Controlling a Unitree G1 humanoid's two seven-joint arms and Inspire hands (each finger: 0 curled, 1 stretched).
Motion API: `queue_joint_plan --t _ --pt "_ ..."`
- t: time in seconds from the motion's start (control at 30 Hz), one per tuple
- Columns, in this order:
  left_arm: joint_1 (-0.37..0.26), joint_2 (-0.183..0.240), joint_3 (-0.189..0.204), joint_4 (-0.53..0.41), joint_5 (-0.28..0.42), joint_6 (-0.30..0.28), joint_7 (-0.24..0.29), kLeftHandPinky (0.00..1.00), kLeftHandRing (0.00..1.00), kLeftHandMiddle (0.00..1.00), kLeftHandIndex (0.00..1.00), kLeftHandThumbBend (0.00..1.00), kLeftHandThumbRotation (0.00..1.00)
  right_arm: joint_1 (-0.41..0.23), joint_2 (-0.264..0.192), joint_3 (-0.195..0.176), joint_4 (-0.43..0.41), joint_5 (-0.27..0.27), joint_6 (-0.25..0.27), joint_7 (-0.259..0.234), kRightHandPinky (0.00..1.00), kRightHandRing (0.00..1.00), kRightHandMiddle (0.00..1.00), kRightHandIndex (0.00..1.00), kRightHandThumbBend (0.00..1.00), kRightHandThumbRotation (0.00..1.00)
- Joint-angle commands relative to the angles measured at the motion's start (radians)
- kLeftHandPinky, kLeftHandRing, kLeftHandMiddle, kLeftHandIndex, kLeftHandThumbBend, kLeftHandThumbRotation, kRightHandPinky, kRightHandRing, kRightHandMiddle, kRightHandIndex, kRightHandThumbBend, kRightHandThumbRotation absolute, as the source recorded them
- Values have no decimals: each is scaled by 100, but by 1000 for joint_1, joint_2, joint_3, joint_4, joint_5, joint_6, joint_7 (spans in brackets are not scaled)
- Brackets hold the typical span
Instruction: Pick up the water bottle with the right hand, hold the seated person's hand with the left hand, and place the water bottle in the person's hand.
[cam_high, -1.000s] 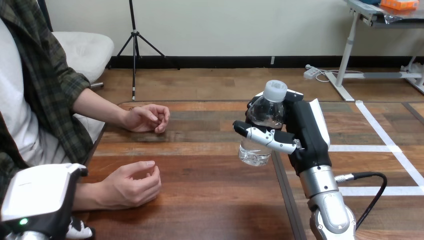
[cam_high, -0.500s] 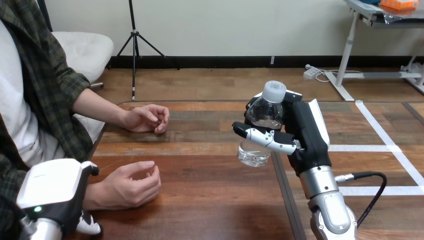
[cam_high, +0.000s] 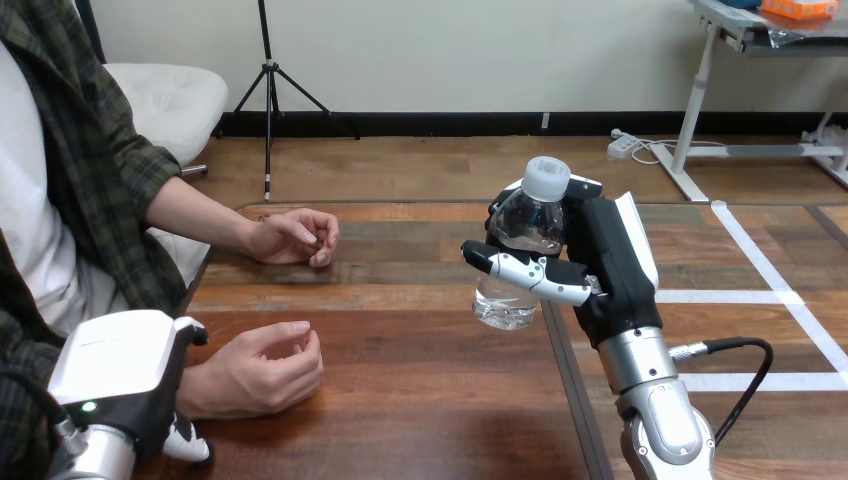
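Bright, even light; soft shadow on the table (cam_high: 420, 400) under the person's hand (cam_high: 255, 370) at lower left; glints on the water bottle (cam_high: 515, 255).

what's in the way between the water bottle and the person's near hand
Nothing visible. The right hand holds the water bottle above the table; only bare table lies between it and the person's near hand. The left hand is by that wrist, off the path.

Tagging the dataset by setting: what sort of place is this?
Probably a lab handover test setup: a wooden table marked with white tape, a seated person's hand resting on it, and the right robot hand holding a water bottle above it.
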Motion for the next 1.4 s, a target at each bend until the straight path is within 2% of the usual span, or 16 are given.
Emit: queue_joint_plan --t 0.0,0.4,0.73,1.03,1.37 --pt "-43 8 -50 45 -2 -3 25 70 76 78 76 91 0 -33 5 -4 -74 28 -7 6 39 41 42 39 72 0" --pt "-65 20 -84 88 20 9 71 70 75 77 75 89 0 -31 1 -3 -78 36 -7 19 39 41 42 39 71 0" --pt "-87 27 -116 124 39 46 82 68 73 74 72 88 0 -30 -3 -2 -82 37 -12 27 39 41 42 39 70 0" --pt "-108 28 -147 139 45 100 28 67 71 72 70 86 0 -35 -3 -4 -80 49 -16 40 39 41 42 40 70 0" --pt "-125 29 -183 142 77 156 -21 59 64 67 66 85 0 -38 -4 -7 -83 56 -16 49 39 41 42 39 70 0"
